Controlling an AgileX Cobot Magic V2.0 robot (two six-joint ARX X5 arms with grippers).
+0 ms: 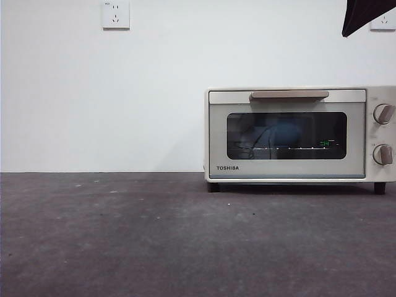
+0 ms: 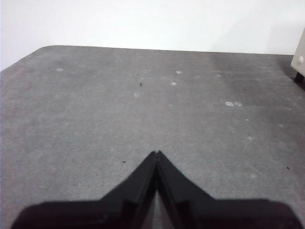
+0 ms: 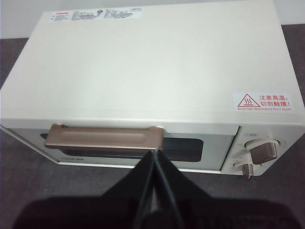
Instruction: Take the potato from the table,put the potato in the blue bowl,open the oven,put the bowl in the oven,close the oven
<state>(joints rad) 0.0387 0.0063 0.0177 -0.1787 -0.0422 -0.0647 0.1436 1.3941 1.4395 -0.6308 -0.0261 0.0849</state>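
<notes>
- Oven point(image 1: 300, 135) stands on the tabletop point(image 1: 154, 241) toward its far right, close to the white wall. Door is shut, tan bar handle point(image 1: 289, 94) along the door's top edge.
- Through the dark glass in the front view: a blue rounded shape, the blue bowl point(image 1: 289, 131), sitting on the wire rack inside. Potato cannot be made out through the glass.
- Two round knobs point(image 1: 383, 114) stacked at the oven's right side, each with a tan grip.
- "TOSHIBA" lettering at the door's lower left corner.
- Right hand point(image 3: 155, 153) hovers above the oven's front, fingers clenched together with tips meeting, just in front of the handle's right end in the right wrist view. Grasping nothing.
- Red-and-white hot-surface warning sticker point(image 3: 262, 101) on the oven's top panel, above the knob side.
- Left hand point(image 2: 157, 153) sits over bare tabletop, well apart from the oven; fingers clenched tip to tip, holding nothing. Only a sliver of the oven's corner shows in its view.
- Black arm tip point(image 1: 365, 15) shows at the front view's top right corner.
- Wall socket point(image 1: 116, 14) on the wall, upper left.
</notes>
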